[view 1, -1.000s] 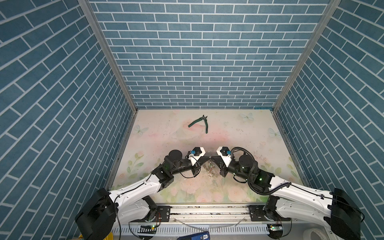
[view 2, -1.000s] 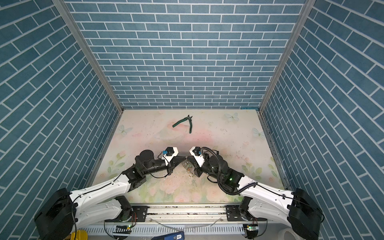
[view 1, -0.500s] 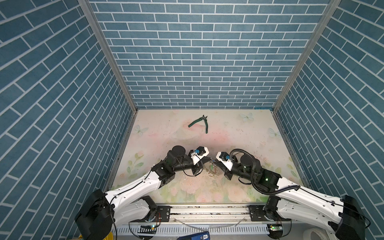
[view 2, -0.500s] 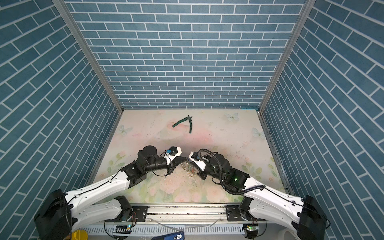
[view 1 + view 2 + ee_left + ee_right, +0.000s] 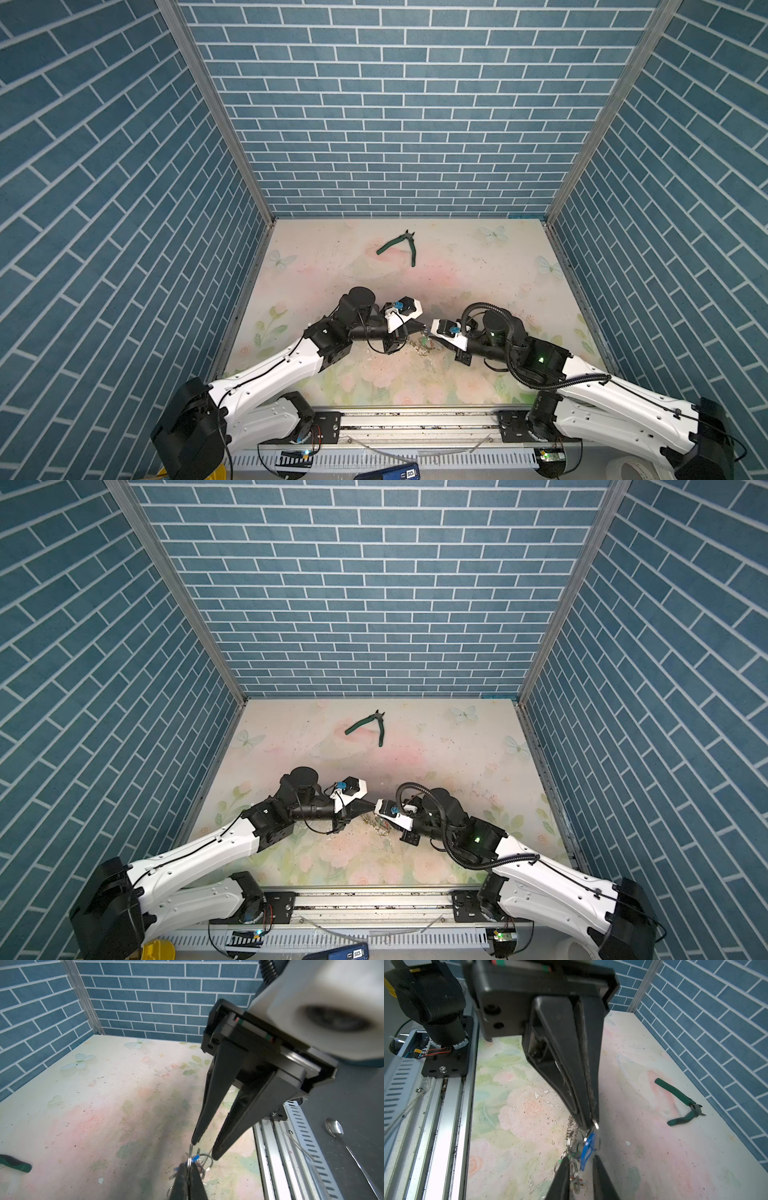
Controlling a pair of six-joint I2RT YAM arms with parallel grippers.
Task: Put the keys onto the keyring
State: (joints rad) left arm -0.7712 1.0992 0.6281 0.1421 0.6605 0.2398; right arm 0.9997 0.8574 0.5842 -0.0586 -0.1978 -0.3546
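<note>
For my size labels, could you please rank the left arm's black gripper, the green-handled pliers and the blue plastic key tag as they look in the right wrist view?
1. Left arm's black gripper, enlarged by nearness.
2. Green-handled pliers.
3. Blue plastic key tag.

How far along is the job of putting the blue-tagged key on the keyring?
Done: left claw is shut on a silvery ring, blue-tagged key dangling next to it. In hand: right claw stands open near the tag. Left: whether the key is threaded onto the keyring cannot be told.
</note>
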